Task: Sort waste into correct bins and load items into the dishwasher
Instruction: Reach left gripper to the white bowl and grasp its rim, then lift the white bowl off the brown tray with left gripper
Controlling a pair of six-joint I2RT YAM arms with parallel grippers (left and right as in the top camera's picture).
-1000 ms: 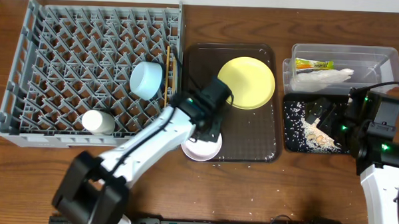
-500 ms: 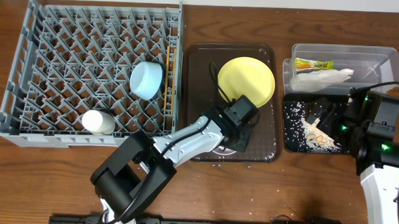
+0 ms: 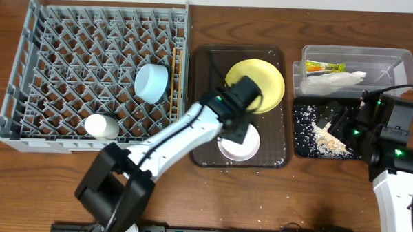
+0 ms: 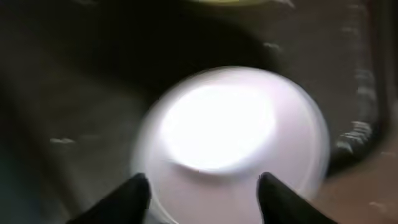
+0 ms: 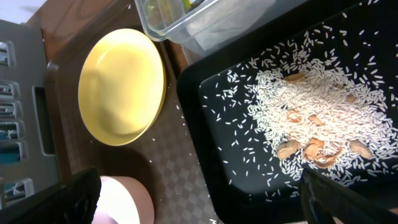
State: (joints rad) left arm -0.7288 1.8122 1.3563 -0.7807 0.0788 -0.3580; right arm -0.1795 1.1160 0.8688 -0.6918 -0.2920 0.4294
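Over the serving tray [image 3: 271, 142], left fingers [image 4: 138, 194] stand spread above the white bowl [image 4: 217, 124].

Overhead top-down; all views share white bowl [image 3: 238, 143].
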